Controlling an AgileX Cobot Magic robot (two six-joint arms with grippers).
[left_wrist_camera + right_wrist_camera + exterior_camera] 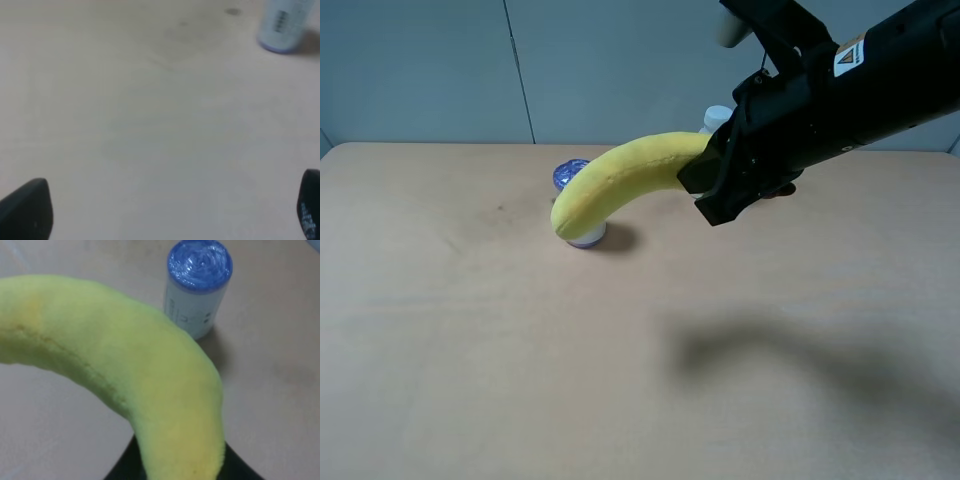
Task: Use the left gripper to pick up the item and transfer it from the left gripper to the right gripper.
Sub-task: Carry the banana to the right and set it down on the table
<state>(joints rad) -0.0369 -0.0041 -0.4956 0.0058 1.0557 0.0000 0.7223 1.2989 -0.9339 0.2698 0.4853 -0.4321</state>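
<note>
The pale wooden table (470,350) shows its far edge along 12 o'clock in the high view, against a grey-blue wall (420,70). The widest open stretch of wood runs from 4 round to 9 o'clock, marked only by the arm's soft shadow (800,360) near 5 o'clock.

The black right gripper (708,165), its arm bearing an orange warning-triangle label, reaches in from 2 o'clock. Its jaws are clamped on one end of the curved yellow plush banana (620,175), held above the table just above centre. From the grip the banana arcs toward 8 o'clock. Its rounded free end hangs in front of a white cylindrical can with a purple-blue lid (570,172), which stands at about 10 o'clock from centre; whether the two touch cannot be told. The plush is soft and evenly yellow (the gripped end is buried in the jaws). A white bottle cap (717,118) peeks out behind the gripper.

The right wrist view adds a stitched seam along the banana (150,385), the lid's shiny ringed top (200,262) and dark finger edges (125,472) hugging the plush. Only the left wrist view shows the left gripper (167,212): two black fingertips (25,212) set wide apart with nothing but table between them, and the can (282,25) blurred beyond
</note>
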